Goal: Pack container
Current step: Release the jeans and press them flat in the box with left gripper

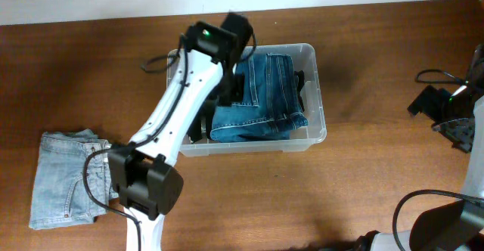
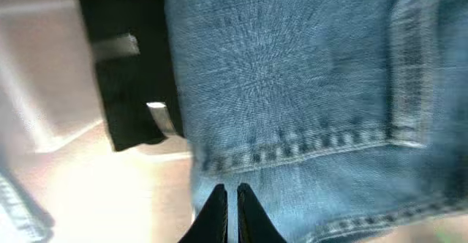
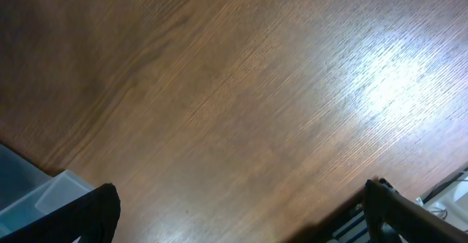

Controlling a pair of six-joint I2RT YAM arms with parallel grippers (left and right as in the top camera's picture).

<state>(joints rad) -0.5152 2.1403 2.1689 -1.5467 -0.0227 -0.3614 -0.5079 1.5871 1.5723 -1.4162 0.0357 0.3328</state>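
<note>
**Soft Light Above, Glare Up Close**

Overhead, even light covers the table (image 1: 363, 175) and the shadows are soft. My left wrist view is blurred, with the denim (image 2: 292, 75) smeared and pale glare beside it. Past my right gripper (image 3: 240, 187), a bright sheen lies on the wood.

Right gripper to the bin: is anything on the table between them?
Nothing visible. The open right gripper hovers over bare wooden table; the container corner shows at the lower left of the right wrist view, with only wood between.
</note>
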